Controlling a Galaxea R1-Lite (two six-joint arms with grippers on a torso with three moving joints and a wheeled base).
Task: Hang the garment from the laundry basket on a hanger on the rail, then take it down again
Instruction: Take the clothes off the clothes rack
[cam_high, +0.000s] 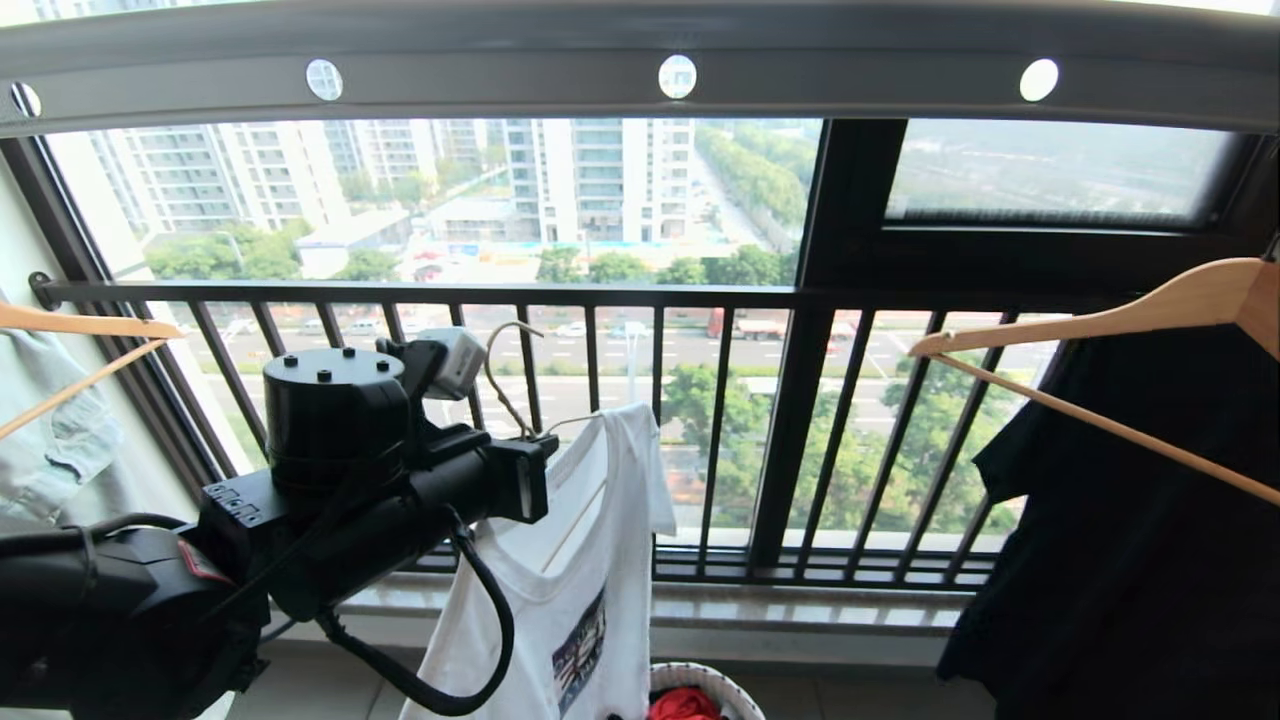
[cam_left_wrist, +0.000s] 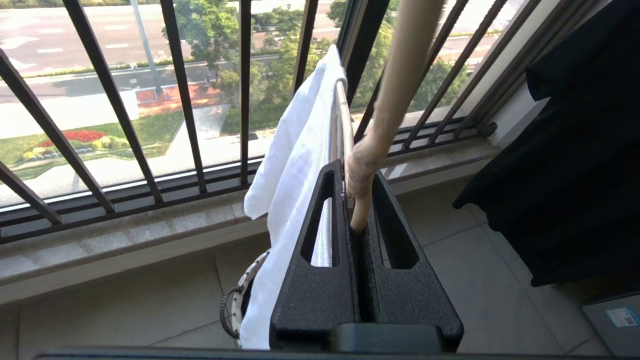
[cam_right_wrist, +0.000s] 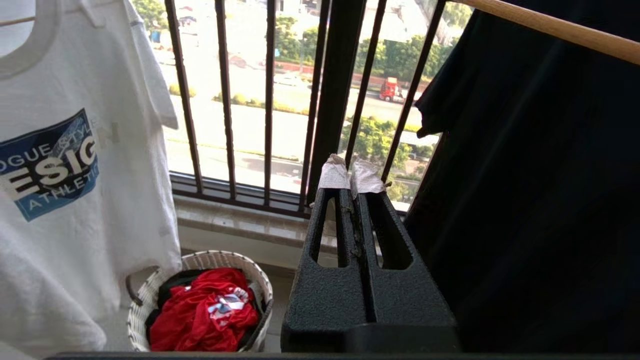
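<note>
While the grey rail (cam_high: 640, 70) runs high across the head view, the left gripper (cam_high: 535, 470) sits well below it and pinches the neck of the thin hanger (cam_high: 510, 385), and the white T-shirt (cam_high: 580, 560) hangs from that hanger above the laundry basket (cam_high: 715, 685) on the floor. Seen from the left wrist, the left gripper (cam_left_wrist: 357, 190) is squeezed tight on the hanger (cam_left_wrist: 395, 95) with the T-shirt (cam_left_wrist: 290, 165) draped beside it. Seen from the right wrist, the right gripper (cam_right_wrist: 351, 180) is closed on nothing, near a black shirt (cam_right_wrist: 525, 200), and the T-shirt (cam_right_wrist: 75, 175) hangs over the basket (cam_right_wrist: 200, 300) with a red cloth (cam_right_wrist: 200, 310) inside.
</note>
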